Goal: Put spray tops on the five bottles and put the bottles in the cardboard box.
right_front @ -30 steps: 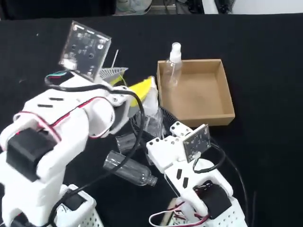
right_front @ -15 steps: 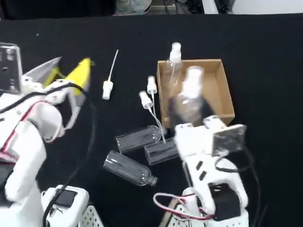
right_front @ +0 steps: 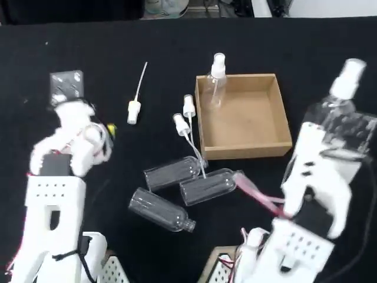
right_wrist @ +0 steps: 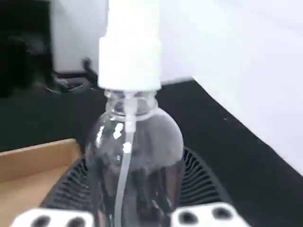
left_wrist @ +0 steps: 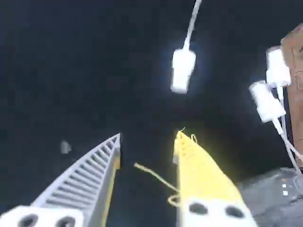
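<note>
1. High view: the right arm holds the held bottle up off the table, to the right of the cardboard box. The left arm sits at the far left, well apart from the box.
2. Right wrist view adds grip detail: the right gripper has its black jaws clamped on both sides of the held bottle's clear body. A white spray top is seated on the neck, with the dip tube running down inside. A box wall shows behind it.
3. Left wrist view adds: the left gripper is spread, with nothing between the grey finger and the yellow finger. It hangs over black table, with the lone spray top ahead of the tips.
4. Box contents: one boxed bottle, upright in the back-left corner, clear, with a white top fitted.
5. On the table are three uncapped bottles, all clear and lying on their sides front-left of the box. Bottle A and bottle B lie close together. Bottle C lies nearer the arm bases.
6. Loose tops: the lone one lies between the left arm and the box. The paired spray tops lie just beside the box's left wall, with their tubes running toward bottles A and B.
</note>
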Tool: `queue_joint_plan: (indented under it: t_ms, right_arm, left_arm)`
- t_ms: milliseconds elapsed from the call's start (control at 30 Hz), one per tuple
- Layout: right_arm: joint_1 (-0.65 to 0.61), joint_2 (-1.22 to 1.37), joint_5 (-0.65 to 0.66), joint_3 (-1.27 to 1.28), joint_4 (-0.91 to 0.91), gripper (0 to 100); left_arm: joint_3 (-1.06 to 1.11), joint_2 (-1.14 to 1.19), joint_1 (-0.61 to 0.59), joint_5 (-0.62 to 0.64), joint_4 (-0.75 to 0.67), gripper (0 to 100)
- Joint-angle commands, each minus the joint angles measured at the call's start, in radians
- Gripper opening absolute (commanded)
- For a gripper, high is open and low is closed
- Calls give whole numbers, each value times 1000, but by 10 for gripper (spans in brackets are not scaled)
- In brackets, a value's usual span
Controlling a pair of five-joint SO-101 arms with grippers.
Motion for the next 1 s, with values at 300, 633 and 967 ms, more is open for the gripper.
queue_joint_plan:
  t_ms: [300,633,967]
  right_arm:
    - [180,645,18,131,-876,11]
    - [204,1176,8,-1,-1247,11]
    - [206,1508,-58,-2,-1734,11]
  left_arm:
    - [266,-20,81,150,-276,181]
    - [369,-20,81,150,-431,181]
    - [371,-20,81,149,-427,181]
